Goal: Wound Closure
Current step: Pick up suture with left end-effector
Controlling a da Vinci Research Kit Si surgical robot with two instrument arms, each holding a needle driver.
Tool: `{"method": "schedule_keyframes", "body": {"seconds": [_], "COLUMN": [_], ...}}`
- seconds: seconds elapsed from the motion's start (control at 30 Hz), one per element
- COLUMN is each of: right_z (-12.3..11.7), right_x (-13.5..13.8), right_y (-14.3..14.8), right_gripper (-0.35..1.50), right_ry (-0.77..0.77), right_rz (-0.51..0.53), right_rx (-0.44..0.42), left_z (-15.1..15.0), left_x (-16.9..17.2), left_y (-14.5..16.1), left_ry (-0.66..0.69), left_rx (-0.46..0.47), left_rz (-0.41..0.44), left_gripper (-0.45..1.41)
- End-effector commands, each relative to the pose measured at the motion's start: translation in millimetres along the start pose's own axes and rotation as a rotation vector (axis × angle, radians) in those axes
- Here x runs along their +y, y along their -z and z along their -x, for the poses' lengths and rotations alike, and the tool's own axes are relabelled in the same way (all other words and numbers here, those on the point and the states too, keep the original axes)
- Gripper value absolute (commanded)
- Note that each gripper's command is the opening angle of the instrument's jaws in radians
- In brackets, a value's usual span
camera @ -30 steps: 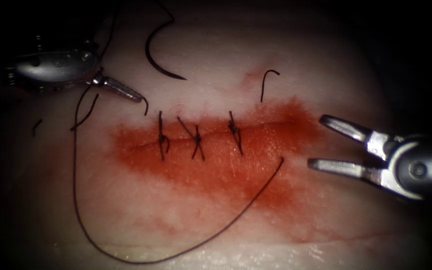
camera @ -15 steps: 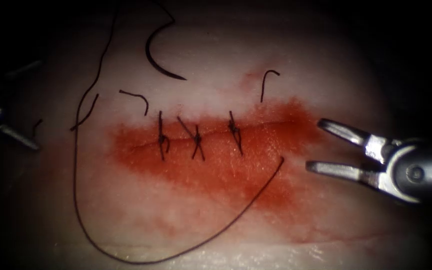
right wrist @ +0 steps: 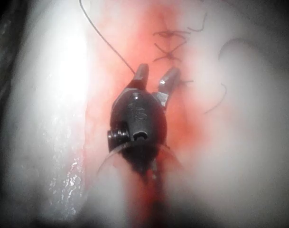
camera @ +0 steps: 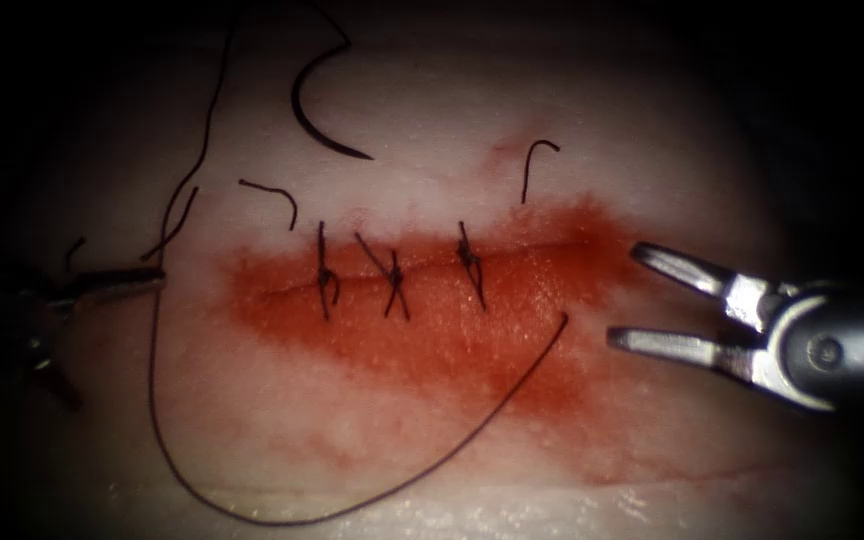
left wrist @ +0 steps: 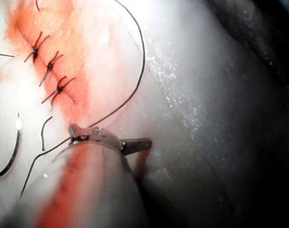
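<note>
My endoscope looks down on the tissue [camera: 432, 440] from above and in front, far enough back to take in the whole cut [camera: 422, 275] with its three stitches [camera: 392, 280] and the curved needle [camera: 317, 125] lying beyond it. The camera on my left arm rides close behind my left tool [left wrist: 106, 138] and faces along the shaft, over the long loop of thread [left wrist: 135, 80] toward the stitches [left wrist: 49, 66] and the needle [left wrist: 11, 156]. The camera on my right arm sits close behind my right tool [right wrist: 156, 80], facing along the shaft across the cut. All three views share the stitches [right wrist: 169, 45] and the thread [right wrist: 104, 38].
</note>
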Motion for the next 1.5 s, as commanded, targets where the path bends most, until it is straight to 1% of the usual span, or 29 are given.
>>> {"method": "schedule_keyframes", "body": {"seconds": [0.03,0.07,0.17,0.3,0.33,0.37,0.4,0.47,0.5,0.63,0.8,0.83,0.87,0.9,0.93,1.0,1.03,1.13,1.2,1.27,1.3,1.33,1.37,1.4,1.43,1.5], "right_z": [0.3,0.3,0.4,0.5,0.5,0.6,0.6,0.6,0.6,0.6,0.6,0.6,0.6,0.6,0.6,0.6,0.6,0.6,0.6,0.6,0.6,0.6,0.6,0.6,0.6,0.6], "right_x": [-0.5,-0.5,-0.6,-0.8,-0.8,-1.0,-1.0,-1.0,-1.0,-1.0,-1.0,-1.0,-1.0,-1.0,-1.0,-1.0,-1.0,-1.1,-1.2,-1.2,-1.2,-1.3,-1.3,-1.3,-1.3,-1.3], "right_y": [-0.7,-0.7,-0.7,-0.6,-0.6,-0.6,-0.6,-0.7,-0.7,-0.7,-0.6,-0.7,-0.7,-0.7,-0.7,-0.8,-0.8,-0.9,-1.0,-1.0,-1.0,-1.0,-1.0,-1.0,-1.0,-1.0], "right_gripper": [0.30,0.30,0.30,0.33,0.33,0.35,0.35,0.36,0.35,0.31,0.30,0.30,0.30,0.30,0.30,0.30,0.30,0.31,0.35,0.36,0.36,0.36,0.36,0.36,0.36,0.36], "right_ry": [0.000,0.000,0.001,0.003,0.003,0.004,0.004,0.004,0.004,0.004,0.005,0.004,0.004,0.004,0.005,0.005,0.004,0.005,0.005,0.006,0.006,0.006,0.006,0.006,0.006,0.006], "right_rz": [-0.001,-0.001,-0.001,-0.001,-0.001,0.000,0.000,0.001,0.001,0.001,-0.001,-0.001,-0.001,0.000,0.000,0.000,0.001,0.002,0.003,0.002,0.002,0.002,0.002,0.002,0.002,0.002], "right_rx": [0.002,0.002,0.003,0.004,0.004,0.005,0.005,0.005,0.005,0.005,0.003,0.002,0.002,0.002,0.002,0.002,0.002,0.002,0.002,0.000,0.000,0.000,0.000,0.000,0.000,0.000], "left_z": [0.1,0.2,0.6,1.7,1.7,2.2,2.2,2.5,2.6,2.5,1.7,1.3,1.3,1.0,0.8,0.6,0.5,0.6,0.8,0.9,0.9,1.0,1.1,1.1,1.3,1.6], "left_x": [-0.7,-1.0,-1.9,-3.0,-3.0,-3.4,-3.4,-3.8,-4.0,-4.3,-3.7,-3.3,-3.3,-2.9,-2.6,-2.4,-2.5,-2.8,-3.3,-3.5,-3.5,-3.7,-3.8,-3.8,-4.0,-4.0], "left_y": [-0.9,-1.0,-1.6,-2.4,-2.4,-2.6,-2.6,-2.7,-2.8,-2.1,0.3,1.0,1.0,1.6,2.1,2.4,2.5,2.6,2.6,2.5,2.5,2.3,2.2,2.2,2.0,1.6], "left_ry": [-0.019,-0.036,-0.077,-0.105,-0.105,-0.108,-0.108,-0.104,-0.100,-0.084,-0.041,-0.039,-0.039,-0.032,-0.025,-0.023,-0.022,-0.019,-0.015,-0.013,-0.012,-0.010,-0.007,-0.007,-0.006,-0.006], "left_rx": [-0.017,-0.033,-0.071,-0.110,-0.110,-0.125,-0.125,-0.140,-0.142,-0.134,-0.116,-0.113,-0.113,-0.110,-0.110,-0.109,-0.108,-0.109,-0.123,-0.130,-0.131,-0.132,-0.133,-0.133,-0.135,-0.141], "left_rz": [-0.033,-0.049,-0.054,-0.056,-0.056,-0.057,-0.057,-0.057,-0.060,-0.053,-0.101,-0.099,-0.099,-0.095,-0.092,-0.090,-0.089,-0.088,-0.087,-0.087,-0.088,-0.091,-0.101,-0.101,-0.108,-0.113], "left_gripper": [0.90,0.90,0.88,0.76,0.76,0.61,0.61,0.10,-0.45,-0.45,-0.45,-0.32,-0.32,-0.13,0.27,0.49,0.64,0.68,0.78,0.78,0.69,0.54,0.21,0.21,-0.05,-0.06]}}
